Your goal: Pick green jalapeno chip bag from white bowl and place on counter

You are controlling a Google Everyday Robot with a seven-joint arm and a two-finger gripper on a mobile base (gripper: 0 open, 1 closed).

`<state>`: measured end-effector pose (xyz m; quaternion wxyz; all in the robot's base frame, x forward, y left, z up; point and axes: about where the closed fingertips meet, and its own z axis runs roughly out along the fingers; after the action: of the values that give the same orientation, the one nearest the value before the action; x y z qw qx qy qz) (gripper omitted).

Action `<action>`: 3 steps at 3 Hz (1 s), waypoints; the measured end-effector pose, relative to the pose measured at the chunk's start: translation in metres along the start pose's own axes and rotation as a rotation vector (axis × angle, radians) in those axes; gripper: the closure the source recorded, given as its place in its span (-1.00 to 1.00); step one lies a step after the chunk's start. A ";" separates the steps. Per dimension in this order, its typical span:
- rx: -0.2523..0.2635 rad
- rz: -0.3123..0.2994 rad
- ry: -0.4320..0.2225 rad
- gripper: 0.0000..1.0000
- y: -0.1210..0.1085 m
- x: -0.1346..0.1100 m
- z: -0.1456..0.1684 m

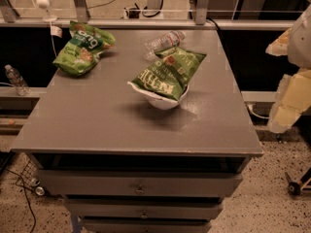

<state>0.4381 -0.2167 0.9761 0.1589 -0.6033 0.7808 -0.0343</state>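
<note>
Green jalapeno chip bag [167, 73] lies across white bowl [163, 102], gripper [287, 106] well apart at right

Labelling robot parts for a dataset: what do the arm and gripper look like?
At the right edge, off the counter, the arm is a rounded white shell with a yellowish-orange patch. Below it, the gripper is blocky and pale cream-yellow. No cables or markings show.

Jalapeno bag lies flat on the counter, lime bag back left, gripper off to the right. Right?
No: camera view shows the green jalapeno chip bag resting on the white bowl, not the counter. Lime bag back left, gripper off right: correct.
</note>
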 end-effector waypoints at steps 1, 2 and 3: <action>0.000 0.000 0.000 -1.00 0.000 0.000 0.000; 0.000 -0.097 -0.032 -1.00 -0.024 -0.027 0.014; -0.005 -0.172 -0.051 -1.00 -0.041 -0.051 0.027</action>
<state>0.4952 -0.1751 0.9708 0.1739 -0.6693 0.7217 -0.0307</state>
